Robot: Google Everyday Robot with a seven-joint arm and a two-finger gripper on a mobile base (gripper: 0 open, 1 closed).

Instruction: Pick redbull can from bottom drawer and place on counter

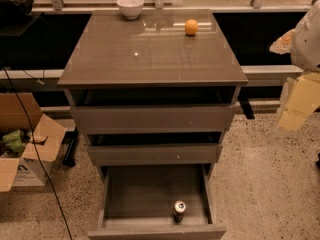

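Observation:
The redbull can (179, 210) stands upright in the open bottom drawer (130, 194), near the drawer's front wall and right of its middle; its silver top shows. The drawer is pulled out towards me. The counter (150, 54) is the glossy grey-brown top of the cabinet above it. My gripper (296, 109) is at the right edge of the view, beside the cabinet higher than the counter top, well away from the can and holding nothing that I can see.
An orange (191, 27) and a white bowl (130, 6) sit at the back of the counter. The two upper drawers (152, 118) are slightly ajar. An open cardboard box (27, 149) and a black cable (35, 154) lie on the floor at the left.

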